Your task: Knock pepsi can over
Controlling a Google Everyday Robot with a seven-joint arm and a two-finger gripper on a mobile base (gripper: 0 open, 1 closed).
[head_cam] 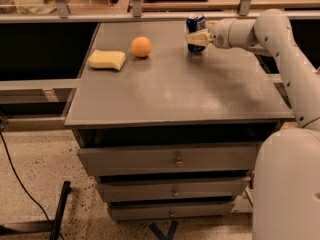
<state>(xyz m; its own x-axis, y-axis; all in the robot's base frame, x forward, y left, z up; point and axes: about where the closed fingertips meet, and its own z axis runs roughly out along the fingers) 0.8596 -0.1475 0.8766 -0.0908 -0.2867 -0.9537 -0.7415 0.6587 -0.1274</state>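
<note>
Camera view showed one grey cabinet top [175, 94] with three loose things on it: one can [195, 22], one orange ball [141, 47] and one yellow sponge [107, 59]. The can stood upright near the far edge, right of the middle, its silver rim uppermost and its blue side partly covered. One white arm [280, 39] reached in from the right, bending down from the robot's base [287, 184] at the lower right corner. Its single gripper [196, 39], cream in colour, was right in front of the lower half of the can and overlapped it. Whether the gripper was open or closed could not be told, nor whether it had hold of anything; actual contact with the can could not be made out either.

The ball sat well to the left of the can, apart from it, a little nearer the camera. The sponge lay flat just beside the ball, to its left and nearer still, not touching it.

Below the top were three drawers [175, 159], stacked one under another, each with one small knob at its middle. One dark cable [20, 184] ran across the speckled floor at the left.
</note>
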